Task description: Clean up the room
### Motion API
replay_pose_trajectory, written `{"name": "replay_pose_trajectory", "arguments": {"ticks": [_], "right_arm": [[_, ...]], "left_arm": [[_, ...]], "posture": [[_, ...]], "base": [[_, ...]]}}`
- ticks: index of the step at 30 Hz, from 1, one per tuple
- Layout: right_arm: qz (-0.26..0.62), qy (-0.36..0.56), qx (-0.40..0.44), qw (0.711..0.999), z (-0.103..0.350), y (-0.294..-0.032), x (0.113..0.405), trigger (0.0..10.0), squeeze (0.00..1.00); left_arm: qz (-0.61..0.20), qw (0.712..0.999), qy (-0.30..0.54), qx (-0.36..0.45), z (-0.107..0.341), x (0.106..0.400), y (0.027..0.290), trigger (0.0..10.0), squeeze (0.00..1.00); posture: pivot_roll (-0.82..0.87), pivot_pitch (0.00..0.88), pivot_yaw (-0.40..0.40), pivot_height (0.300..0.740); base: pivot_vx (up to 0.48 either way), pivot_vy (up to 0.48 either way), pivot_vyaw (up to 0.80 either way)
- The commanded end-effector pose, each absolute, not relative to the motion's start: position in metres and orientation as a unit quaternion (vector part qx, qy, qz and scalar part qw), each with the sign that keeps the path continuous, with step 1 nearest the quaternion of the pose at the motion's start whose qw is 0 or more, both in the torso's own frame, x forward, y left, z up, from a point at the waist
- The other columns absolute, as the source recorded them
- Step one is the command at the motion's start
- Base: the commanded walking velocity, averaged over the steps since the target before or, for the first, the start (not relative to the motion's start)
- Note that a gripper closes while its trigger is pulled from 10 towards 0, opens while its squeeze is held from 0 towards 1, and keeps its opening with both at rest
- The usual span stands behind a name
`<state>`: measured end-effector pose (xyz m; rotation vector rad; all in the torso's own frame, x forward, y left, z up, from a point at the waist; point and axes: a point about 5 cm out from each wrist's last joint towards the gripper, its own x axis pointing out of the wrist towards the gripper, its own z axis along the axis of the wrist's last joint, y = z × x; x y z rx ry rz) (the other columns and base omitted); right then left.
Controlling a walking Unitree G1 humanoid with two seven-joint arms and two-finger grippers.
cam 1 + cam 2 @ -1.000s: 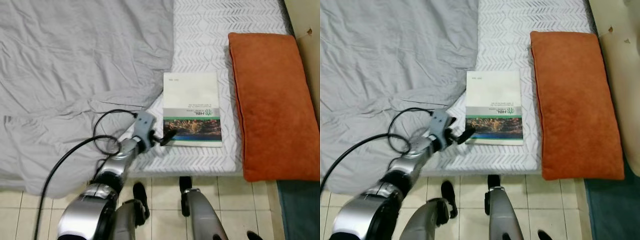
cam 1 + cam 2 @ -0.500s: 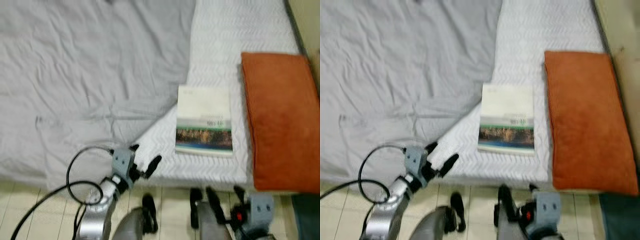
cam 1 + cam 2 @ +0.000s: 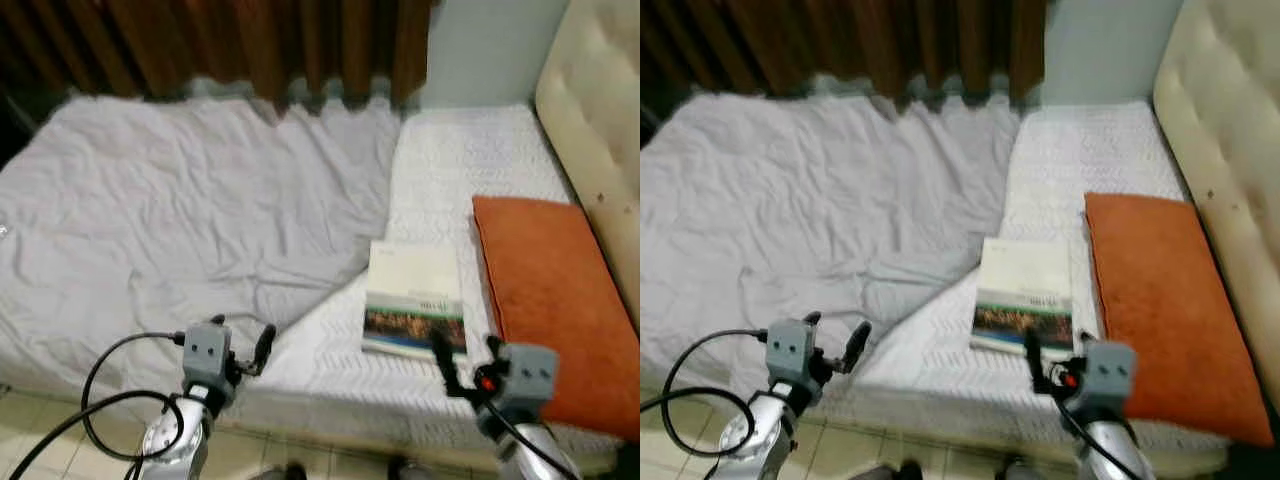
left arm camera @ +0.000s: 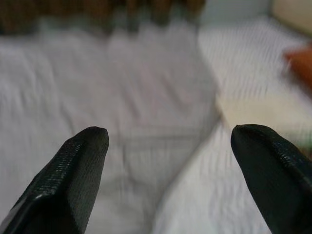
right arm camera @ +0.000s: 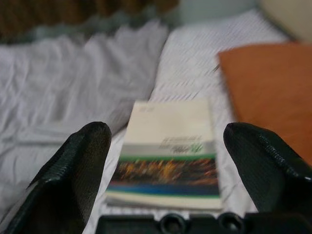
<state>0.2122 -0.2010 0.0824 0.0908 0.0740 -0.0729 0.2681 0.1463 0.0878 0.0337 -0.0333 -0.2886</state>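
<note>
The book [image 3: 415, 310] lies flat on the bed [image 3: 470, 170], face up, on the white patterned sheet [image 3: 1070, 170]. It sits straight ahead of the right jaws [image 3: 466, 362], just beyond their tips, with its near edge toward them; in the right wrist view the book [image 5: 168, 151] shows between the two black fingers [image 5: 73, 180], apart from both. These jaws are wide and hold nothing.

The pillow [image 3: 555, 300], orange and long, lies flat just beside the book on its right, running along the bed's right edge, ahead and to the right of the right jaws. Beyond the pillow a cream tufted headboard [image 3: 595, 130] rises on the right.

To the left of the book the grey blanket [image 3: 170, 220] spreads rumpled over most of the bed, its edge reaching close to the book's left side. The left jaws [image 3: 241, 334] hover over the blanket's near edge, well to the left of the right jaws and well apart from the book. In the left wrist view their fingers [image 4: 73, 175] stand wide with nothing between them, the blanket ahead.

A black cable [image 3: 110, 400] loops beside the left arm. Brown curtains [image 3: 230, 40] hang behind the bed's far side.
</note>
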Motion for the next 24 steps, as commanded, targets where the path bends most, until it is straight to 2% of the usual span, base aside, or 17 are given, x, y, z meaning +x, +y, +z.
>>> {"name": "replay_pose_trajectory", "arguments": {"ticks": [1, 9, 11, 21, 24], "right_arm": [[-0.042, 0.031, 0.028, 0.998, 0.079, -0.201, 0.219, 10.0, 0.0], [-0.032, 0.02, 0.009, 0.999, 0.083, -0.203, 0.243, 10.0, 0.0], [-0.026, 0.02, 0.009, 0.999, 0.083, -0.203, 0.245, 10.0, 0.0], [0.029, 0.042, -0.005, 0.999, 0.072, -0.186, 0.25, 10.0, 0.0], [0.045, 0.047, -0.009, 0.998, 0.071, -0.186, 0.249, 10.0, 0.0]], "left_arm": [[-0.163, 0.986, -0.026, 0.016, 0.089, 0.277, 0.134, 10.0, 0.0], [-0.173, 0.985, -0.005, -0.013, 0.088, 0.286, 0.12, 10.0, 0.0], [-0.173, 0.985, 0.002, -0.021, 0.086, 0.286, 0.118, 10.0, 0.0], [-0.17, 0.985, 0.017, -0.034, 0.078, 0.286, 0.116, 10.0, 0.0], [-0.151, 0.987, 0.017, -0.045, 0.077, 0.281, 0.118, 10.0, 0.0]], "posture": [[-0.14, 0.0, 0.097, 0.74], [-0.16, 0.0, 0.102, 0.74], [-0.16, 0.0, 0.102, 0.74], [-0.15, 0.0, 0.084, 0.74], [-0.14, 0.009, 0.058, 0.74]], "base": [[0.0, 0.0, 0.0], [0.0, 0.0, 0.0], [0.382, 0.289, 0.0], [0.373, 0.3, -0.79], [0.375, 0.3, 0.0]]}}
